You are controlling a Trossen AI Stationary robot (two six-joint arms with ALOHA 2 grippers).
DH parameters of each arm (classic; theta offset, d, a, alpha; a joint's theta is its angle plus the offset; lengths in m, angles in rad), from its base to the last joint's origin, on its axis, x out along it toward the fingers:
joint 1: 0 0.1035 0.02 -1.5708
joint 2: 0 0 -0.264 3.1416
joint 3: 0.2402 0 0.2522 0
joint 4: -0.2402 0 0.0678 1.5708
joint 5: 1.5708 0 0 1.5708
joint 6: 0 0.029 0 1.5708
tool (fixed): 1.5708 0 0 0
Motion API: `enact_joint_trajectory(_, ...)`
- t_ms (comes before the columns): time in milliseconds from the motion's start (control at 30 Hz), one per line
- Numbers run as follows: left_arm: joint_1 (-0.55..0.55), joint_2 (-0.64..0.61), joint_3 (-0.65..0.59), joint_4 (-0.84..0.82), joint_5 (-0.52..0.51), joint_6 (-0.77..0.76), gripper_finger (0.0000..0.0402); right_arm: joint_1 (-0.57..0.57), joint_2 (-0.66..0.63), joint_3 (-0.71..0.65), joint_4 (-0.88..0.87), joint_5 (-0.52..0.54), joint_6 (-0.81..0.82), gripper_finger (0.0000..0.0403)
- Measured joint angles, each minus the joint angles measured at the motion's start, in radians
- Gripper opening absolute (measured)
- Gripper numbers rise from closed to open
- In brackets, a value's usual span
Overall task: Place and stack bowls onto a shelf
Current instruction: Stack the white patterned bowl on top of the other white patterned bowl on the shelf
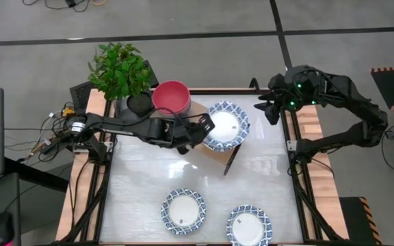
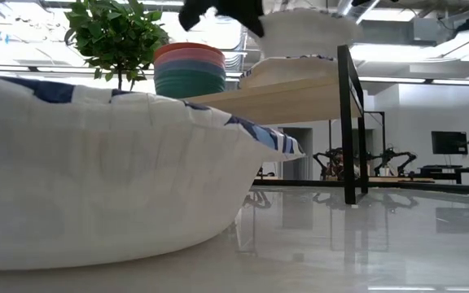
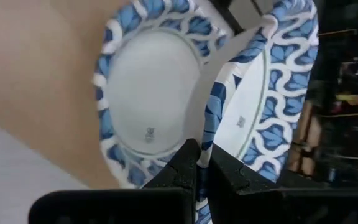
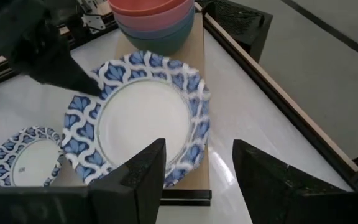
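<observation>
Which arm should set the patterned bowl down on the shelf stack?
Left. Its gripper already pinches the bowl's rim above the one on the shelf; the right gripper waits open over the table's back right corner.

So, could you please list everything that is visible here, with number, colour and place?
plain bowls: four, red over pink, blue, green, stacked on the shelf
shelf: one, light wood, back of the table
patterned bowls on the table: two, white and blue, front
patterned bowl on the shelf: one visible
held patterned bowl: one, above it
plant: one, green, black pot, back corner
table: one, white
left gripper: shut on the held bowl's rim
right gripper: open, back right
</observation>
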Motion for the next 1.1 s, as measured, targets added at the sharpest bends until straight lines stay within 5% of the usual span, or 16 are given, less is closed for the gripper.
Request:
enact_joint_trajectory(700, 0.031, 0.051, 0.001, -0.081, 0.018, -0.049, 0.0008, -0.001, 0.0, 0.0, -0.005, 0.0, -0.008, 0.021)
enact_joint_trajectory(1100, 0.031, 0.051, 0.001, -0.086, 0.04, 0.002, 0.0091, -0.001, 0.0, 0.0, -0.005, 0.0, -0.02, 0.021)
